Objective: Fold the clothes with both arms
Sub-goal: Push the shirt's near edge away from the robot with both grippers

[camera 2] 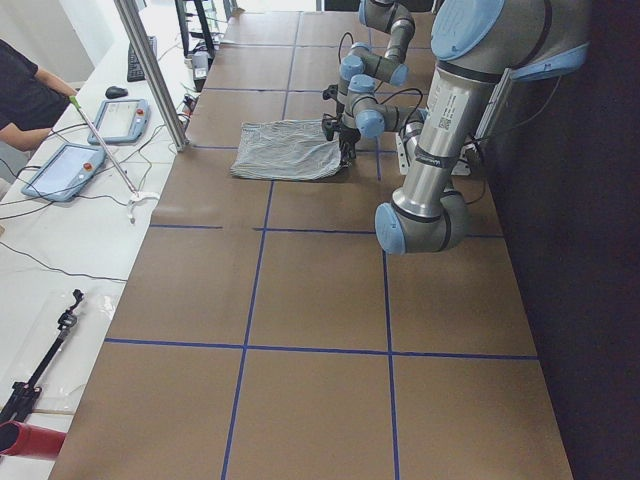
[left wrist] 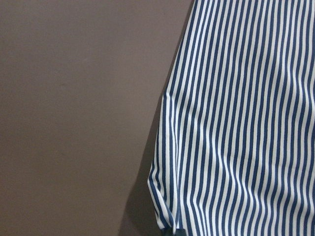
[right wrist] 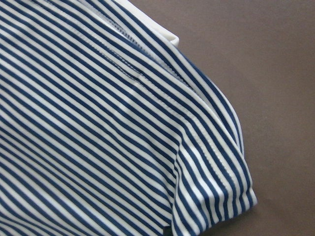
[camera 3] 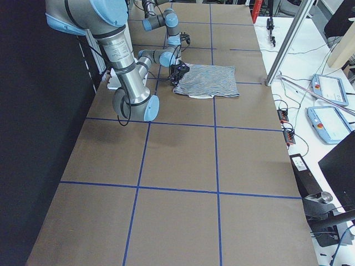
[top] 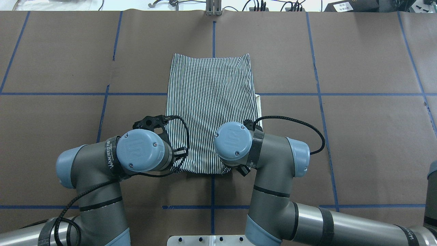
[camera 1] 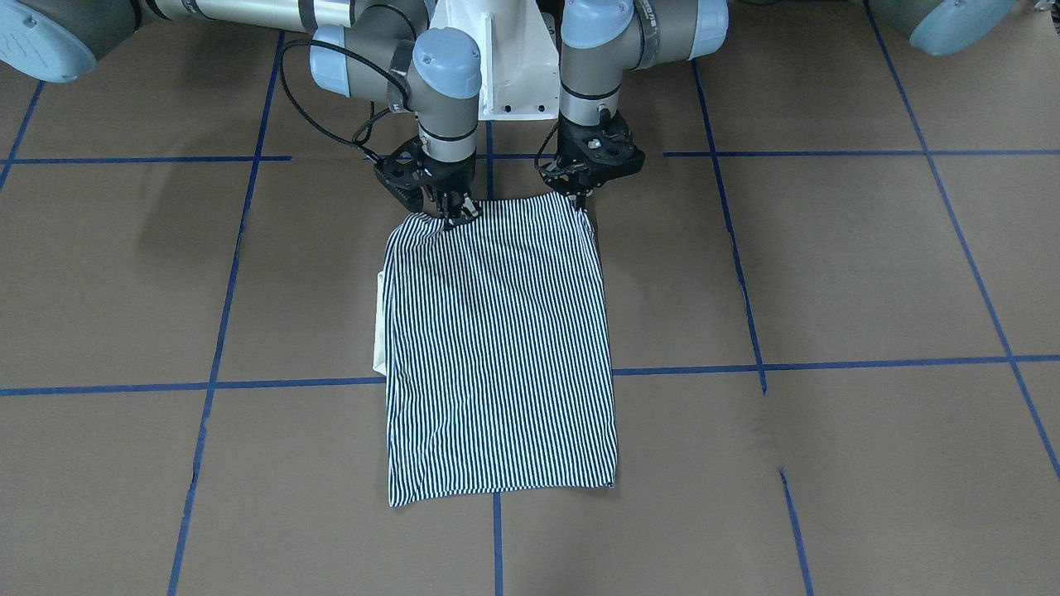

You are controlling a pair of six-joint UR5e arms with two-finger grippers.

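One striped shirt [camera 1: 501,348], one left gripper [camera 1: 582,199], one right gripper [camera 1: 454,211].

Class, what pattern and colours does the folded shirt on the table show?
The shirt has thin navy-and-white stripes, clearest in the left wrist view.

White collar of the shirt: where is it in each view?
Front-facing: collar at the left edge of the striped shirt.
Overhead: collar at the shirt's right edge.
Exterior left: not visible.
Exterior right: pale sliver at the shirt's near edge.
Left wrist: not in view.
Right wrist: collar at top centre.
Shared landmark: the striped shirt.
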